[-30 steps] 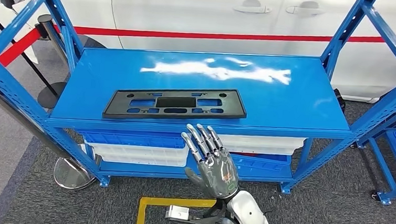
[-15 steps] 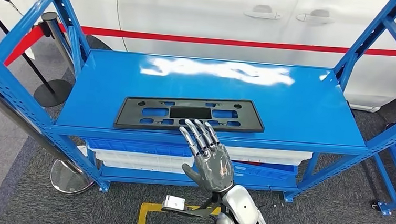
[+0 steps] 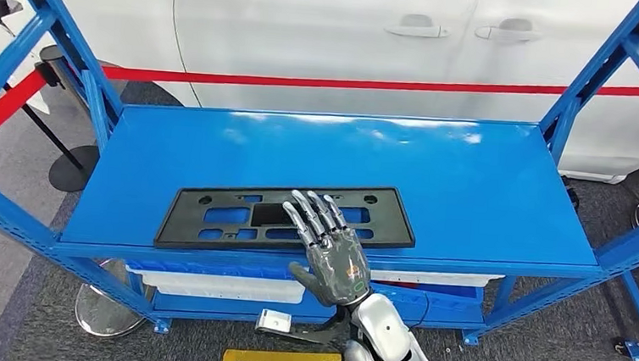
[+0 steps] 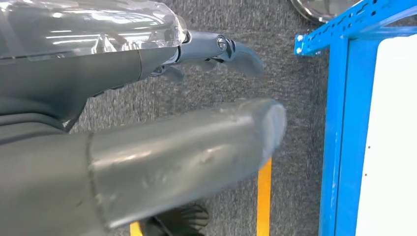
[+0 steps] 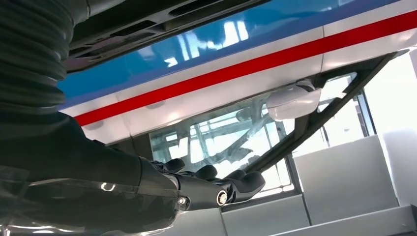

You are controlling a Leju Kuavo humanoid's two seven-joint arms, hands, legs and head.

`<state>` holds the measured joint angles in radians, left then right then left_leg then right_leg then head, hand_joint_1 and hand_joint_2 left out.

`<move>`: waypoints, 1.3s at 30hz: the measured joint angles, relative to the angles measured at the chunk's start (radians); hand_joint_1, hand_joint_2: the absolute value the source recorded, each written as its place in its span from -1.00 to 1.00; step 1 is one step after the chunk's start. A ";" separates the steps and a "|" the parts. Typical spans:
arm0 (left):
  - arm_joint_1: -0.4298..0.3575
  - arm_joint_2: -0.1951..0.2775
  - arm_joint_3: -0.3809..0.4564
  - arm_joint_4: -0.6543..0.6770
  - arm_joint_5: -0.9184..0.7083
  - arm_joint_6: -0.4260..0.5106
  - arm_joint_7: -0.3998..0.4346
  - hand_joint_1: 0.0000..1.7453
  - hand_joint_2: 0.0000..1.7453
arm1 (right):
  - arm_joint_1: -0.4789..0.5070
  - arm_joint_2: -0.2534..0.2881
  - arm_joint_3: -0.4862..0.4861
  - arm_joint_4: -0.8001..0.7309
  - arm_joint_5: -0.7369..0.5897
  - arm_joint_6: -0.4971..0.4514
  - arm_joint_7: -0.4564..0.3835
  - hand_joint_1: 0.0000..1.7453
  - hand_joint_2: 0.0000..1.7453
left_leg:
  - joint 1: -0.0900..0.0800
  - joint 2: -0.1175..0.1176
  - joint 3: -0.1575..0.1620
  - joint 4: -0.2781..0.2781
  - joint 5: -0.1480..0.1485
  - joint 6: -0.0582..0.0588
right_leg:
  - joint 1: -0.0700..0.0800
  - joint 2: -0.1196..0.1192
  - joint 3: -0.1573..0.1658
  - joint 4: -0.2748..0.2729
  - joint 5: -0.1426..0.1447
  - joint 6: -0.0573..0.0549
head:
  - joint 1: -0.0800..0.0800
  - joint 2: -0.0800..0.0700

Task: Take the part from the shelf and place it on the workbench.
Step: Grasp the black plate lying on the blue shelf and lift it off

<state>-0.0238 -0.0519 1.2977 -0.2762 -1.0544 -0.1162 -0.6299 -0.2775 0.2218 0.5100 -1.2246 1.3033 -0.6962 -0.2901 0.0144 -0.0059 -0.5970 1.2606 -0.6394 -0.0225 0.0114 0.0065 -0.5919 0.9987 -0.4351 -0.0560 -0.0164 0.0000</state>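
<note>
My right hand [image 3: 334, 258] has advanced over the part [image 3: 286, 216] since 1 s ago, fingers [image 3: 312, 216] spread, nothing held; grasp comes next.

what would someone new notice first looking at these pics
The bright blue shelf dominates the head view, and a flat black plastic part with cutouts lies near its front edge. The robot's right hand reaches over that part's near edge with its fingers spread, holding nothing. Behind the shelf stands a white car with a red barrier tape stretched in front of it.
</note>
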 joint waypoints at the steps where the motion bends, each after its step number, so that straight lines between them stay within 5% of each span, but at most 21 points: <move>1: 0.001 0.001 0.000 0.000 -0.002 0.002 0.000 -1.00 -1.00 | 0.000 -0.001 0.004 0.004 0.001 0.000 0.006 -1.00 1.00 | 0.003 0.000 -0.022 0.004 -0.005 -0.005 | -0.002 0.001 0.011 0.000 -0.009 0.003 | 0.000 0.000; 2: 0.002 0.001 0.000 0.000 -0.004 0.004 0.000 -1.00 -1.00 | -0.001 -0.003 0.008 0.007 0.004 0.000 0.014 -1.00 1.00 | 0.007 0.000 -0.030 -0.023 0.016 -0.009 | -0.005 0.002 0.023 0.001 -0.019 0.007 | 0.000 0.000; 5: 0.004 0.002 0.001 0.000 -0.018 0.013 -0.001 -1.00 -1.00 | -0.014 -0.010 0.033 0.024 0.016 0.000 0.053 -1.00 1.00 | 0.015 0.002 -0.016 -0.183 0.162 -0.019 | -0.012 0.005 0.050 0.011 -0.049 0.024 | -0.001 0.000; 7: 0.004 0.004 0.001 0.000 -0.026 0.016 -0.003 -1.00 -1.00 | -0.027 -0.020 0.055 0.038 0.021 0.000 0.078 -1.00 1.00 | 0.012 0.001 -0.018 -0.222 0.201 -0.003 | -0.011 0.007 0.047 0.016 -0.058 0.035 | -0.002 0.000; 11: 0.004 0.006 0.001 0.000 -0.038 0.017 -0.004 -1.00 -1.00 | -0.046 -0.036 0.082 0.055 0.026 -0.001 0.094 -1.00 1.00 | 0.012 0.001 -0.017 -0.228 0.212 0.029 | -0.012 0.005 0.035 0.045 -0.087 0.051 | 0.002 0.000; 14: 0.001 0.007 0.000 0.000 -0.047 0.003 -0.007 -1.00 -1.00 | -0.055 -0.049 0.098 0.064 0.014 -0.001 0.100 -1.00 1.00 | 0.011 0.002 -0.014 -0.230 0.212 0.038 | -0.017 0.001 -0.042 0.206 -0.171 0.063 | 0.009 0.000; 16: 0.002 0.007 0.000 0.000 -0.052 -0.004 -0.009 -1.00 -1.00 | -0.055 -0.059 0.108 0.070 0.001 -0.001 0.101 -1.00 1.00 | 0.009 0.002 -0.015 -0.230 0.210 0.040 | -0.018 0.000 -0.088 0.286 -0.187 0.065 | 0.010 0.000; 18: 0.002 0.007 0.000 0.000 -0.055 -0.009 -0.012 -1.00 -1.00 | -0.055 -0.064 0.116 0.075 -0.008 -0.001 0.100 -1.00 1.00 | 0.008 0.001 -0.014 -0.230 0.208 0.041 | -0.017 0.000 -0.071 0.238 -0.137 0.060 | 0.010 0.000; 21: 0.002 0.006 0.001 0.000 -0.055 -0.011 -0.020 -1.00 -1.00 | -0.060 -0.066 0.124 0.077 -0.016 -0.001 0.100 -1.00 1.00 | 0.003 0.000 -0.012 -0.229 0.207 0.037 | -0.011 -0.002 0.012 0.062 -0.059 0.045 | 0.010 0.000; 26: 0.002 0.007 0.001 0.000 -0.055 -0.012 -0.024 -1.00 -1.00 | -0.064 -0.067 0.136 0.081 -0.025 -0.002 0.100 -1.00 1.00 | 0.005 0.001 -0.019 -0.213 0.195 0.010 | -0.010 -0.003 0.031 0.009 -0.041 0.031 | 0.009 0.000; 30: 0.003 0.008 0.001 0.000 -0.054 -0.013 -0.025 -1.00 -1.00 | -0.065 -0.067 0.142 0.088 -0.025 -0.001 0.100 -1.00 1.00 | 0.007 0.001 -0.103 -0.001 0.075 -0.004 | -0.013 -0.008 0.030 0.004 -0.034 0.020 | 0.004 0.000; 31: 0.004 0.008 0.001 0.000 -0.054 -0.013 -0.025 -1.00 -1.00 | -0.065 -0.068 0.144 0.090 -0.025 -0.001 0.100 -1.00 1.00 | 0.008 0.001 -0.115 0.035 0.066 -0.007 | -0.012 -0.008 0.029 0.005 -0.034 0.020 | 0.004 0.000; 33: 0.006 0.008 0.001 0.000 -0.055 -0.013 -0.025 -1.00 -1.00 | -0.065 -0.068 0.145 0.094 -0.025 -0.001 0.100 -1.00 1.00 | 0.009 0.002 -0.086 -0.008 0.102 -0.010 | -0.013 -0.008 0.029 0.009 -0.035 0.022 | 0.004 0.000; 36: 0.004 0.009 0.001 0.000 -0.054 -0.012 -0.025 -1.00 -1.00 | -0.066 -0.068 0.146 0.095 -0.025 -0.001 0.100 -1.00 1.00 | 0.008 0.001 0.009 -0.188 0.170 -0.003 | -0.011 -0.006 0.025 0.023 -0.043 0.033 | 0.002 0.000; 39: 0.004 0.008 0.001 0.000 -0.054 -0.007 -0.026 -1.00 -1.00 | -0.071 -0.068 0.148 0.099 -0.027 0.004 0.103 -1.00 1.00 | 0.003 -0.001 0.020 -0.223 0.172 0.015 | -0.007 -0.004 0.017 0.029 -0.043 0.045 | 0.003 0.000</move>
<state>-0.0198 -0.0437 1.2985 -0.2762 -1.1088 -0.1235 -0.6560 -0.3483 0.1534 0.6578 -1.1255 1.2760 -0.6922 -0.1869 0.0178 -0.0067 -0.5772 1.0379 -0.4671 -0.0072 0.0042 0.0020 -0.5750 1.0276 -0.4776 -0.0109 -0.0131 0.0000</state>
